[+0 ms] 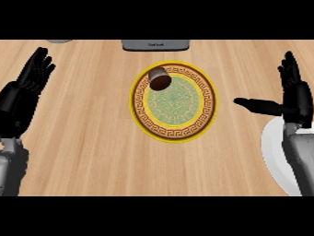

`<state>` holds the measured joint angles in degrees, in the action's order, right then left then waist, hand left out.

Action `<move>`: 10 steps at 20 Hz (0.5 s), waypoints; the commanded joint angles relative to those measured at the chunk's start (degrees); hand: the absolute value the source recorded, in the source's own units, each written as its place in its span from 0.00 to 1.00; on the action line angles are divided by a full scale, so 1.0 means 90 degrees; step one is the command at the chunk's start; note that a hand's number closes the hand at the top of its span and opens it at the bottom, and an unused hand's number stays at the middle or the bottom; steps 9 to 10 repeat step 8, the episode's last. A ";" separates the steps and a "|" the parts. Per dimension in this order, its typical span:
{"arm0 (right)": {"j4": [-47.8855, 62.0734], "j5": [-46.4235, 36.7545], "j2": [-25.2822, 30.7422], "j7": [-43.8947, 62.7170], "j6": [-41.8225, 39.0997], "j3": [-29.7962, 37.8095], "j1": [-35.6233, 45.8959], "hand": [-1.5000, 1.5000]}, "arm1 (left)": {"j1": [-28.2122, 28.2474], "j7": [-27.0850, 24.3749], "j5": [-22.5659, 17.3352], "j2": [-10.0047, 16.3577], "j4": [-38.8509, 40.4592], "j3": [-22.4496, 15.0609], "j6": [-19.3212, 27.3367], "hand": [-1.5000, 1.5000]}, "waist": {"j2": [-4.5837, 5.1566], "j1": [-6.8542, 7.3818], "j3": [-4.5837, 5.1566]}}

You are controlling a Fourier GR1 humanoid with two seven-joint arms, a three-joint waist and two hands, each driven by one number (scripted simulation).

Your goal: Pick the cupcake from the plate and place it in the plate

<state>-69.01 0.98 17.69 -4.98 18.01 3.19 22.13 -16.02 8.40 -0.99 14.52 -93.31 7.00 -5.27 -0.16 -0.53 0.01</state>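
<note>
Cupcake (160,78) lies tipped on patterned plate (175,131)'s far rim; white plate (273,152) bare by right hand (296,99); both hands, left hand (23,87) included, spread wide, holding nothing.

Bare counter (84,152) between hands and plate (207,99)

Light wooden bench (91,152) with lengthwise plank grain fills the view. At its far edge, a grey flat appliance (155,44), partly cut off; left of it, a small grey object (60,41), barely visible.
</note>
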 commanded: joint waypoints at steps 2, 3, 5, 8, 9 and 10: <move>-0.1228 0.0279 0.0433 -0.0088 -0.0617 0.0209 -0.1286 0.00 | -0.0206 -0.0309 -0.0009 0.0020 0.0545 0.0215 -0.0016 0.50 | 0.0005 -0.0044 0.0002; -0.0798 0.0306 0.0350 -0.0346 -0.0668 0.0435 -0.1062 0.00 | 0.0054 0.0072 -0.0093 0.0095 -0.0160 0.0164 -0.0167 0.50 | 0.0010 0.0044 -0.0001; -0.0616 0.0260 0.0509 -0.0387 -0.0844 0.0607 -0.1035 0.00 | -0.0165 -0.0356 0.0102 -0.0044 0.0438 0.0108 -0.0074 0.50 | 0.0018 0.0036 -0.0001; -0.0196 0.0096 0.0750 -0.0801 -0.0839 0.0834 -0.0970 0.00 | 0.0057 0.0023 -0.0248 0.0159 -0.0027 0.0310 -0.0343 0.50 | 0.0019 0.0064 -0.0002; -0.0196 0.0096 0.0750 -0.0801 -0.0839 0.0834 -0.0970 0.00 | 0.0057 0.0023 -0.0248 0.0159 -0.0027 0.0310 -0.0343 0.50 | 0.0019 0.0064 -0.0002; -0.0196 0.0096 0.0750 -0.0801 -0.0839 0.0834 -0.0970 0.00 | 0.0057 0.0023 -0.0248 0.0159 -0.0027 0.0310 -0.0343 0.50 | 0.0019 0.0064 -0.0002</move>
